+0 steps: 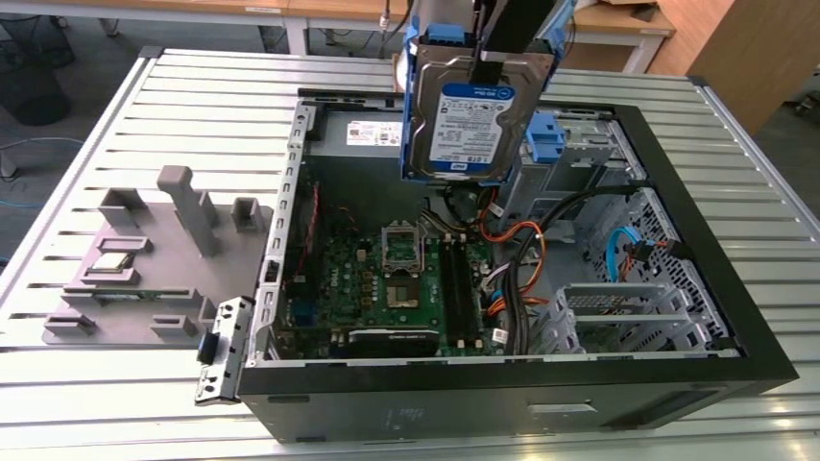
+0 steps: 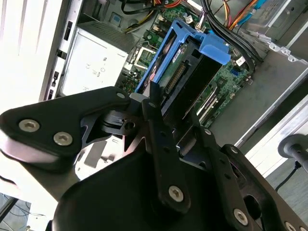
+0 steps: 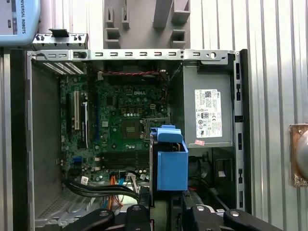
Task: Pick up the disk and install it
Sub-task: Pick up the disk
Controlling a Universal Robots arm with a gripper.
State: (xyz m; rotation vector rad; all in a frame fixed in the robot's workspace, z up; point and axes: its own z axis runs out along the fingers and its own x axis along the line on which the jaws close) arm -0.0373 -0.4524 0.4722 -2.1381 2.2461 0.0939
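Note:
The disk (image 1: 470,120), a silver hard drive with a blue-and-white label and a blue bracket around its edges, hangs upright above the back of the open computer case (image 1: 513,379). My gripper (image 1: 494,60) is shut on its upper end, its label facing the camera. In the second wrist view the disk (image 2: 179,72) appears edge-on between the black fingers (image 2: 155,113), with the gripper (image 2: 177,126) closed on it over the motherboard. In the first wrist view the disk's blue bracket (image 3: 171,161) sticks out past the gripper (image 3: 164,208).
Inside the case lie the motherboard (image 1: 384,279), orange and black cables (image 1: 525,250), a metal drive cage (image 1: 628,317) and a lone blue bracket (image 1: 548,134). The grey power-supply box (image 3: 204,113) sits at one end. A grey fixture (image 1: 141,259) with parts stands at the exterior view's left.

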